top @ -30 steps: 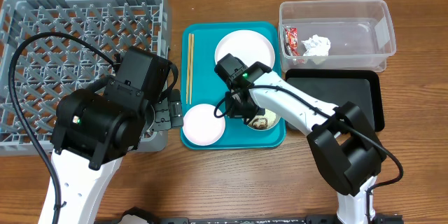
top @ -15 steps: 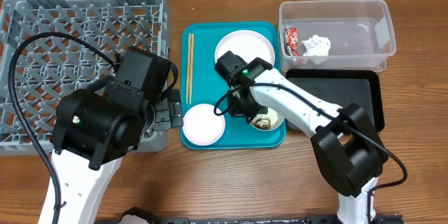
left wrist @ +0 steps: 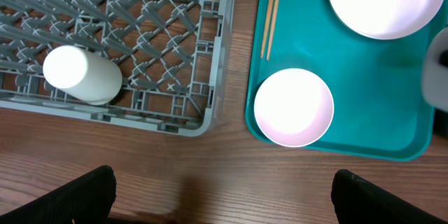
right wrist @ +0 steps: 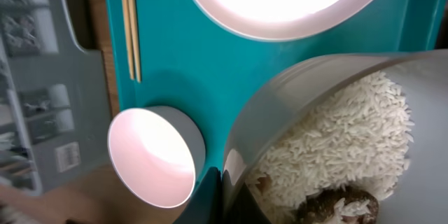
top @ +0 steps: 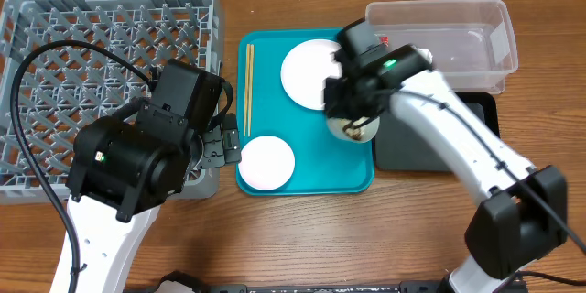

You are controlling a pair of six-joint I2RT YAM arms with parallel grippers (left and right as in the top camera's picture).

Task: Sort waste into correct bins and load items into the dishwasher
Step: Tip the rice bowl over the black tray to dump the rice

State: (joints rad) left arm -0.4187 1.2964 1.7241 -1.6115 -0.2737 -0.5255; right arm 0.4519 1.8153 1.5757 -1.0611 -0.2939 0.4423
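Observation:
My right gripper (top: 352, 117) is shut on the rim of the pale bowl (top: 357, 129) and holds it raised over the right edge of the teal tray (top: 311, 179). In the right wrist view the gripper (right wrist: 227, 197) pinches the bowl's wall (right wrist: 280, 105); white rice (right wrist: 350, 147) and a brown lump (right wrist: 334, 207) lie inside. The large white plate (top: 307, 73), the small white cup and the chopsticks (top: 247, 90) lie on the teal tray. My left gripper (left wrist: 224, 197) is open and empty over bare wood near the grey dish rack (top: 101, 27). A white cup (left wrist: 80, 75) lies in the rack.
The clear tub (top: 458, 41) stands at the back right with a bit of red wrapper (top: 379, 40) showing; the tissue is hidden by my right arm. The black tray (top: 481, 133) lies just in front of the tub, partly under the arm.
My right gripper has lifted the bowl off the teal tray and carried it right and back, toward the tray's right edge. The left arm has not moved.

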